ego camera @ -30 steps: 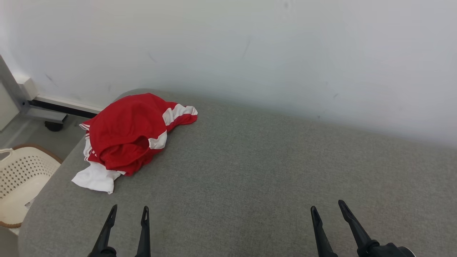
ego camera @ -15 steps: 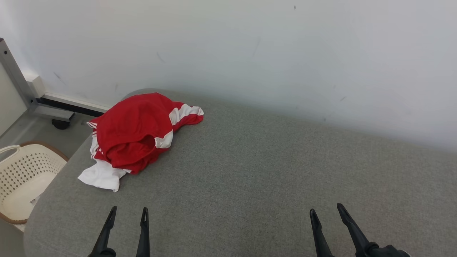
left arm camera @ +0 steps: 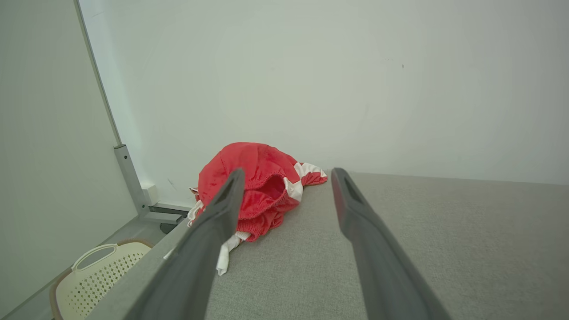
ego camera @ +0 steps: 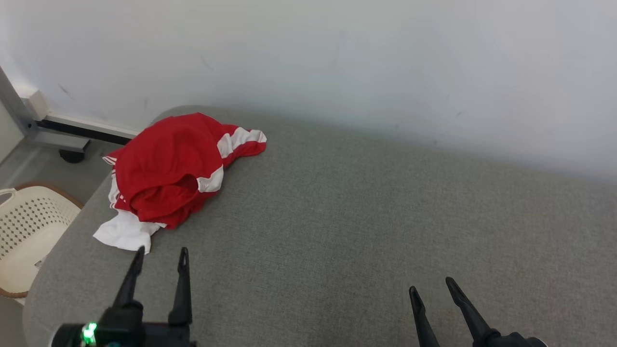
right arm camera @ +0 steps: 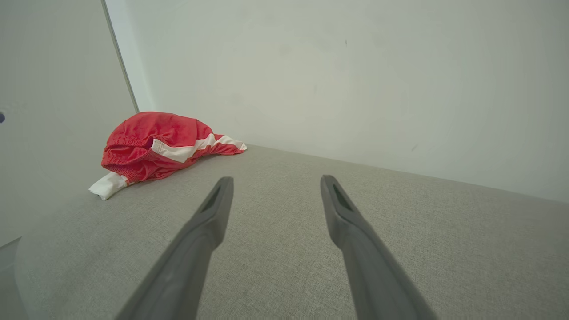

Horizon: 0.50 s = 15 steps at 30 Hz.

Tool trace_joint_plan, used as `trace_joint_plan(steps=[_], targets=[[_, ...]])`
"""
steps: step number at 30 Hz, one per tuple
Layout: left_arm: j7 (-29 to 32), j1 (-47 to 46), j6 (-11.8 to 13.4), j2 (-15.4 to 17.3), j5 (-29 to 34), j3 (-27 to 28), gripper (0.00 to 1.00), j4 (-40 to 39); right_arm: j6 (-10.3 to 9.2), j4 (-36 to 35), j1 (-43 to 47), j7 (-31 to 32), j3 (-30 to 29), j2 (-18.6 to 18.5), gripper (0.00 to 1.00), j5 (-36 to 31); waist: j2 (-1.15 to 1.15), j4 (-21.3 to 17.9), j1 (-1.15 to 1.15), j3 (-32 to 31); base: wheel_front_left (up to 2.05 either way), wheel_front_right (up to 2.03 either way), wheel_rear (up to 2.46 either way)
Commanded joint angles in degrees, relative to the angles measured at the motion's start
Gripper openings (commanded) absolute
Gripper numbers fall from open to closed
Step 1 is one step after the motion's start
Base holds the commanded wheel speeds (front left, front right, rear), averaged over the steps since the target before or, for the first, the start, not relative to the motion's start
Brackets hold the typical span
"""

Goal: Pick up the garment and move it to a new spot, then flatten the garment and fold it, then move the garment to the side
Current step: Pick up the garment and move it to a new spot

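The garment (ego camera: 168,171) is a crumpled red piece with white bands and a white end, bunched at the far left corner of the grey padded surface (ego camera: 361,217). It also shows in the left wrist view (left arm camera: 258,186) and the right wrist view (right arm camera: 151,146). My left gripper (ego camera: 160,250) is open, its tips a short way in front of the garment's white end, touching nothing. Low at the right, my right gripper (ego camera: 431,283) is open too, far from the garment, with bare surface between its fingers.
A cream perforated basket (ego camera: 24,231) stands on the floor off the surface's left edge. A white wall (ego camera: 385,72) runs close behind the surface. A grey metal frame leg with a caster (ego camera: 62,144) sits on the floor at the far left.
My left gripper has moved forward toward the garment, and its wrist with a green light now shows. The head view has shifted a little. The garment lies as before.
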Motion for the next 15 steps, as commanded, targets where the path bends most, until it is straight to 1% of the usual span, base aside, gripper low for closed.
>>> trace_joint_plan(steps=[1,4,9,15], targets=[[-0.13,-2.15,-0.17,0.41,-0.07,0.56,1.00,0.82,-0.12,0.07,-0.57,-0.08,0.15,-0.11,1.00,-0.88,0.00,-1.02,0.00,1.74,0.00,0.00,0.00],[-0.12,-6.17,-0.52,1.35,-0.24,1.40,1.00,3.13,-0.12,0.18,-1.61,-0.08,0.47,-0.12,1.00,-1.71,0.00,-2.03,0.00,3.96,0.00,0.00,0.00],[-0.12,-15.02,-1.16,4.02,-0.91,2.70,1.00,9.92,-0.12,0.16,-3.63,-0.08,0.59,-0.56,1.00,-2.98,0.00,-3.96,0.00,7.90,0.00,0.00,0.00],[-0.12,-27.09,-2.22,7.87,-3.47,3.10,1.00,22.70,-0.12,-0.23,-6.35,-0.08,0.41,-1.19,1.00,-4.36,0.00,-6.00,0.00,13.15,0.00,0.00,0.00]])
